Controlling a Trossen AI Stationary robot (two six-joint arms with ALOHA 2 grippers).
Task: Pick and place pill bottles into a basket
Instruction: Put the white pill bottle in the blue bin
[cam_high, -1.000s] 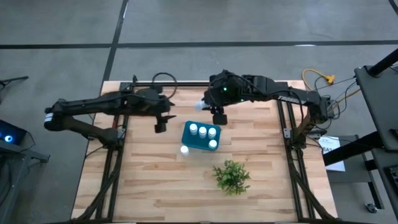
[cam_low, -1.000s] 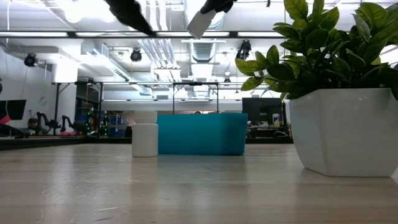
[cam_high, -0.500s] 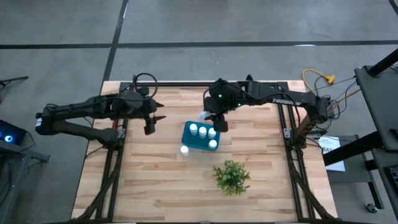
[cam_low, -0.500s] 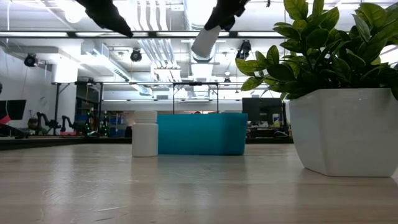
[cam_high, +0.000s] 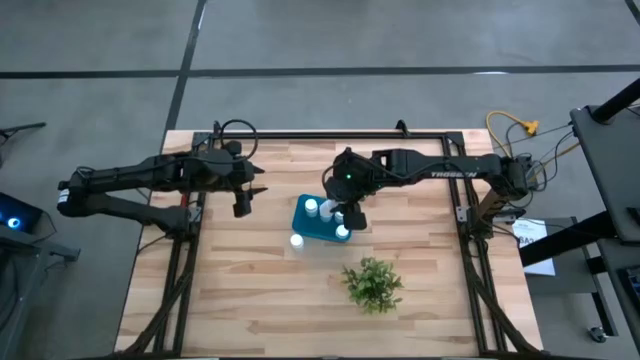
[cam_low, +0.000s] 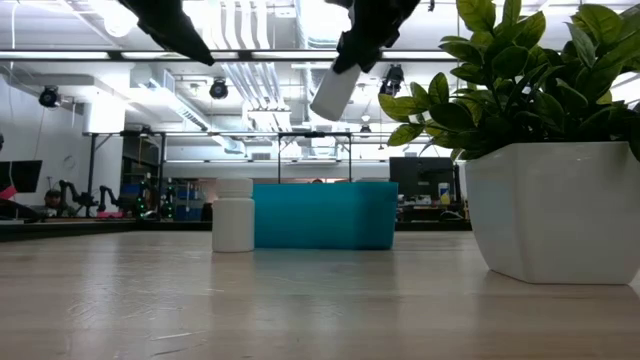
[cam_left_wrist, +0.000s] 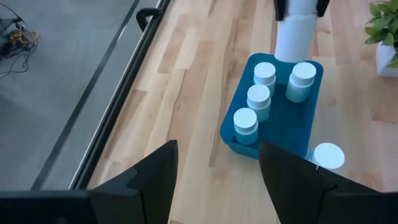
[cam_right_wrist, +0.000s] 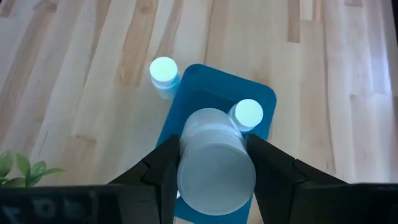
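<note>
Overhead, right end effector (cam_high: 350, 212) gripping pill bottle (cam_low: 334, 90) above basket (cam_high: 304, 223); plant (cam_high: 373, 284) nearby.

We see four white pill bottles (cam_left_wrist: 259, 98) upright in the teal basket (cam_left_wrist: 237, 136), one (cam_low: 233, 214) just outside, another (cam_low: 334, 92) tilted, apparently above it.

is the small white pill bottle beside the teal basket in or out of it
Out. The small white pill bottle stands upright on the wooden table, against the outer wall of the teal rectangular basket, which holds four others.

Dark jointed arms, black cables, white lettering
</note>
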